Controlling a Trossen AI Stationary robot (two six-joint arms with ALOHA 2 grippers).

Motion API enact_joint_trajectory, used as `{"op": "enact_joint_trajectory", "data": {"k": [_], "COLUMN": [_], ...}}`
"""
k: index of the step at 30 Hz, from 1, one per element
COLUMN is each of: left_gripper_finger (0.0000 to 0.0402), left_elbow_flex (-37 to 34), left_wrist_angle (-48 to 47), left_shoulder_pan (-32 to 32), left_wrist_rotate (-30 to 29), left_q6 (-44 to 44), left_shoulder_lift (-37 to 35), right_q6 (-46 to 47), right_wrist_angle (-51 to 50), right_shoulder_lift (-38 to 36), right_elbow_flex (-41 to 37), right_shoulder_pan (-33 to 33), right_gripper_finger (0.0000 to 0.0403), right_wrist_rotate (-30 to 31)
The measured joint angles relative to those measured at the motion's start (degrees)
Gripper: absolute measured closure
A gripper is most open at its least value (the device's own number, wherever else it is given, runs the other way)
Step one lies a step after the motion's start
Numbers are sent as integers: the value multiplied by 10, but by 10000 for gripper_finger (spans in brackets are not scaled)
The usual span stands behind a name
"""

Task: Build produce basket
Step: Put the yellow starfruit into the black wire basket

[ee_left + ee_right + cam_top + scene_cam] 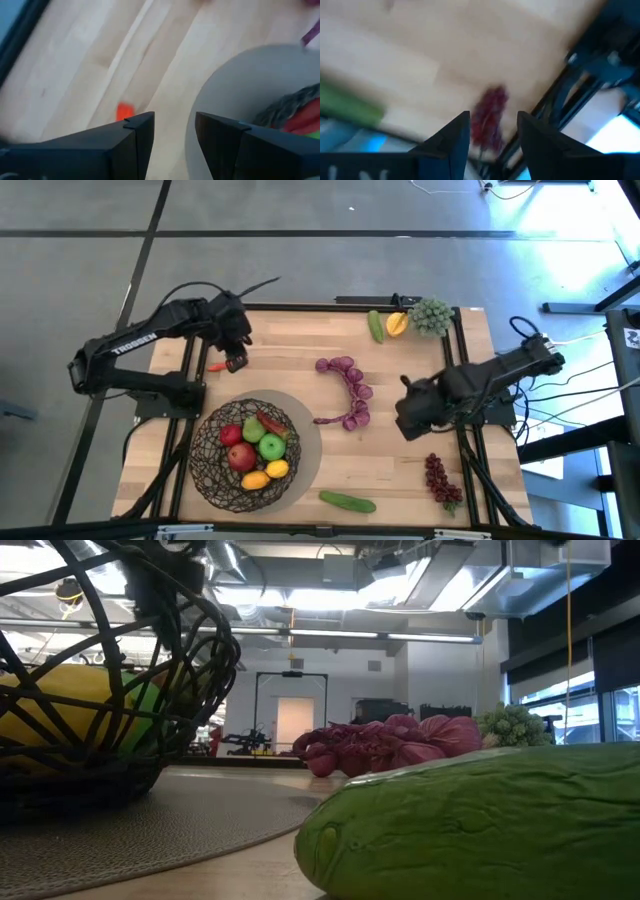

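The dark wire basket (245, 455) stands on a round grey mat (305, 430) at the table's near left and holds red and green apples, a yellow fruit and an orange one. My left gripper (175, 122) hangs open and empty above the table just beyond the mat, beside a small red piece (125, 111). My right gripper (492, 120) is open, pointing down over the table's right side. The dark-red grape bunch (489, 119) lies on the wood below it and shows in the gap between the fingers. A purple onion string (348, 392) lies mid-table.
A green cucumber (347, 501) lies by the near edge and fills the low view's foreground (480, 820). Another cucumber (376, 326), an orange fruit (397, 324) and a green bunch (432, 316) sit at the far edge. The near cucumber lies between the purple onions and the near edge.
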Motion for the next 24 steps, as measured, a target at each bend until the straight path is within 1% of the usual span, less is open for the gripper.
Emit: {"op": "enact_joint_trajectory", "data": {"k": [3,6,9,11,15,19,21,24], "left_gripper_finger": [270,270,270,270,269,269,269,269], "left_elbow_flex": [0,0,0,0,0,0,0,0], "left_wrist_angle": [34,50,50,50,50,49,49,49], "left_shoulder_pan": [-9,-10,-10,-10,-10,-10,-10,-10], "left_wrist_rotate": [2,3,2,3,2,2,3,2], "left_q6": [-11,-26,-36,-37,-41,-42,-42,-42], "left_shoulder_lift": [-4,-4,-4,-4,-4,-4,-4,-4], "right_q6": [1,-20,-91,-147,-282,-396,-431,-417], "right_wrist_angle": [1,2,21,48,117,239,287,303], "right_shoulder_lift": [1,1,0,0,6,24,35,50], "right_elbow_flex": [-35,-42,-33,-31,-31,-30,-30,-30], "right_shoulder_pan": [-21,-75,-143,-199,-320,-429,-471,-519], "right_gripper_finger": [244,244,244,244,244,244,244,244], "right_wrist_rotate": [63,93,154,178,179,156,147,156]}}
